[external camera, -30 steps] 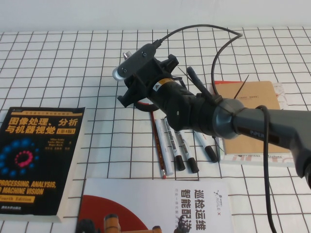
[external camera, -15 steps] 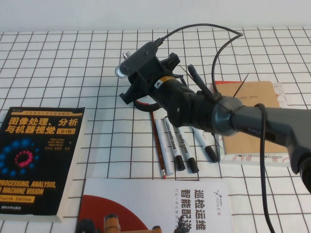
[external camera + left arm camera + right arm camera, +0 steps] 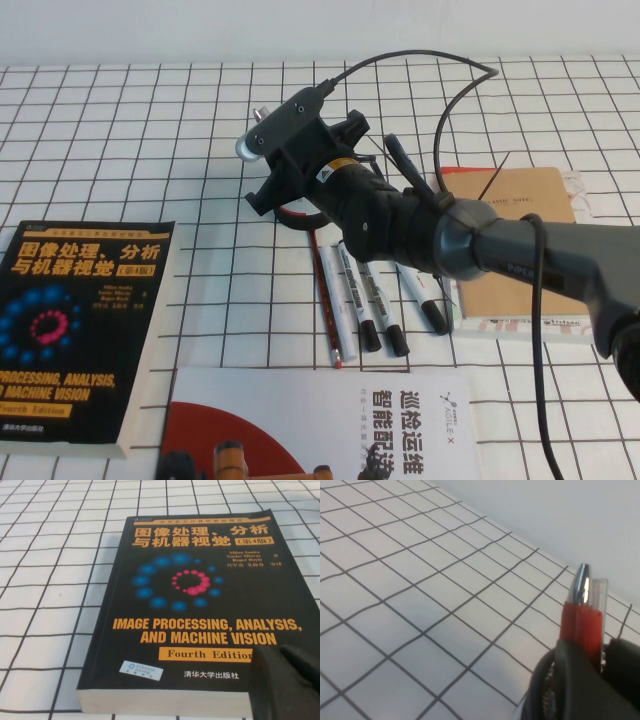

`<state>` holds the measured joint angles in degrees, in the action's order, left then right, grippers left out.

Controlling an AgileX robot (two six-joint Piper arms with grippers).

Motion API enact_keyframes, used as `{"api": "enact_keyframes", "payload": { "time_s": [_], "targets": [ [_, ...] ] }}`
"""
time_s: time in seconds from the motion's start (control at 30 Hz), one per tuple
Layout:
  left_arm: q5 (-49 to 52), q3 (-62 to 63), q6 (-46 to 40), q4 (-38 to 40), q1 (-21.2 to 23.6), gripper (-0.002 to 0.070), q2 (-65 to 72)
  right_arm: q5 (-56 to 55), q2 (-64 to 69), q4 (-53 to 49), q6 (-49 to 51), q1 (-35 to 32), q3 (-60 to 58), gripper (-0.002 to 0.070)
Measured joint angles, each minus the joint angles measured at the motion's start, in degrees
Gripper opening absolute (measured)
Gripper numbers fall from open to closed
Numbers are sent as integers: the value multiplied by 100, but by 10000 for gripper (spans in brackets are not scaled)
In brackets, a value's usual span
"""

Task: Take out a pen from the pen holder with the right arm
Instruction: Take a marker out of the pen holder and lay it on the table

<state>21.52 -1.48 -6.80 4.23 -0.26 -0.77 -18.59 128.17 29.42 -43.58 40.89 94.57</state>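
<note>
Right gripper (image 3: 591,652) clamped on a red pen (image 3: 582,616)
Its jaws pressed both sides of the pen, which stood in the pen holder (image 3: 298,217) mid-way across the table (image 3: 120,130); the left gripper (image 3: 232,463) sat at its near edge (open or shut, I couldn't tell).
</note>
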Motion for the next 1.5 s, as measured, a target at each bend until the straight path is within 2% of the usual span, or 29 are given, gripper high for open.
{"api": "enact_keyframes", "payload": {
  "time_s": [0.13,0.23,1.1,1.5],
  "targets": [
    [0,0,0,0,0,-4,0,24,0,11,0,0,0,77],
    [0,0,0,0,0,-4,0,24,0,11,-3,-7,10,58],
    [0,0,0,0,0,-4,0,440,-514,41,-16,-13,8,56],
    [0,0,0,0,0,-4,0,699,-1570,41,-1,-13,8,56]
  ]
}}
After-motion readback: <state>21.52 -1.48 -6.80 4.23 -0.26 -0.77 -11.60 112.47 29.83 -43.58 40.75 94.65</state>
